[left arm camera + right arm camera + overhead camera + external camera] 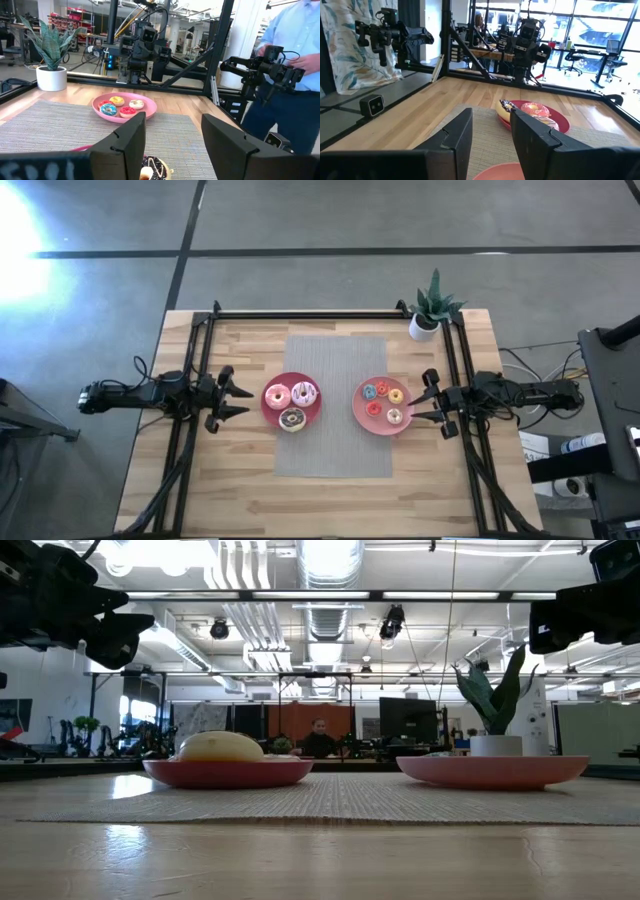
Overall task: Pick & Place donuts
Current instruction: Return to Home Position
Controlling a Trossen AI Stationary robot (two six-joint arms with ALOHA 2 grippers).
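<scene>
Three larger donuts (292,402) sit on the red plate (270,412) on the left of the grey mat (336,450), and five smaller donuts (384,400) on the pink plate (360,412) on the right. No readable writing shows on anything. The left gripper (238,398) hovers just beside the red plate, its fingers spread open and empty. The right gripper (424,402) hangs at the pink plate's outer edge, fingers parted too, clear of the donuts. A potted plant (432,308) stands at the desk (240,500) corner.
</scene>
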